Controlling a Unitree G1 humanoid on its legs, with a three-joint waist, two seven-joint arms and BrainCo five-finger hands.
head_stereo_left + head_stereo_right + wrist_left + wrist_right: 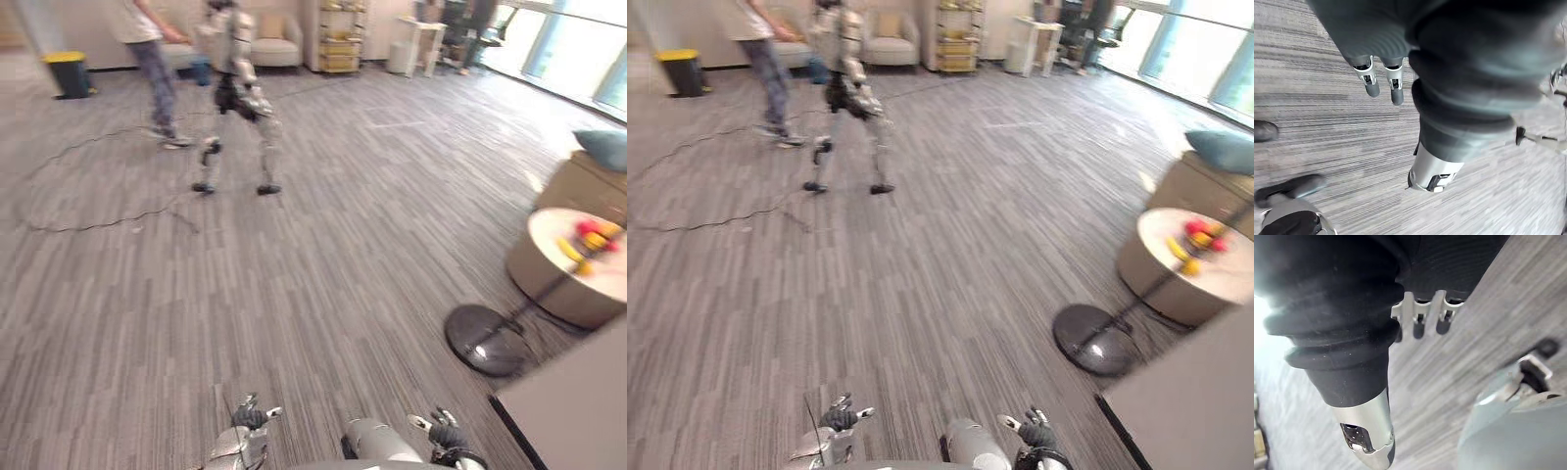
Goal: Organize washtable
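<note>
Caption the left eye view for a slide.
Left robot hand and right robot hand open above grey carpet; another robot and a person ahead, fruit on a round table.

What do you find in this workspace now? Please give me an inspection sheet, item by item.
Surface: grey carpet; a pale flat top at the robot's right, washtable or not I cannot tell.
Job's things: nothing seen.
Clutter: red and yellow items on a round table; dark round stand base beside it.
Hands: left hand and right hand hang low, open, holding nothing.
Cables: thin dark cable loops on the carpet, far left.
Surroundings: another humanoid robot, a person, yellow-lidded bin, armchair, shelf.
</note>
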